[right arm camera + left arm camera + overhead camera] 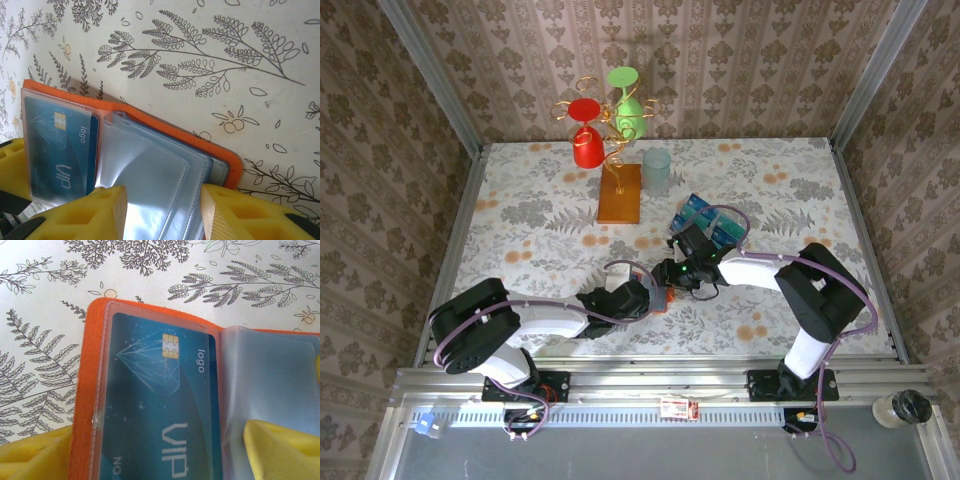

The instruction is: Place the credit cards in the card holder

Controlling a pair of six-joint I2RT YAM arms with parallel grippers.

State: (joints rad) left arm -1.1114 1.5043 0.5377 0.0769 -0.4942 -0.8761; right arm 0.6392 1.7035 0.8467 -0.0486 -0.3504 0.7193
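Observation:
The orange card holder (85,370) lies open on the flowered table. A blue VIP credit card (150,405) sits inside the clear sleeve of its left page. My left gripper (160,460) is open and straddles that page, one yellow finger (35,455) outside the orange edge and the other on the clear sleeves. My right gripper (160,215) is open too, its fingers (95,210) either side of the holder's stack of empty clear sleeves (150,170). In the top view both grippers meet over the card holder (663,303), and loose blue credit cards (704,214) lie just beyond the right arm.
A gold wire stand on an orange-brown base (620,193) holds a red cup (586,145) and a green cup (628,110) at the back. A pale translucent cup (657,170) stands beside it. Wallpapered walls close in three sides of the table.

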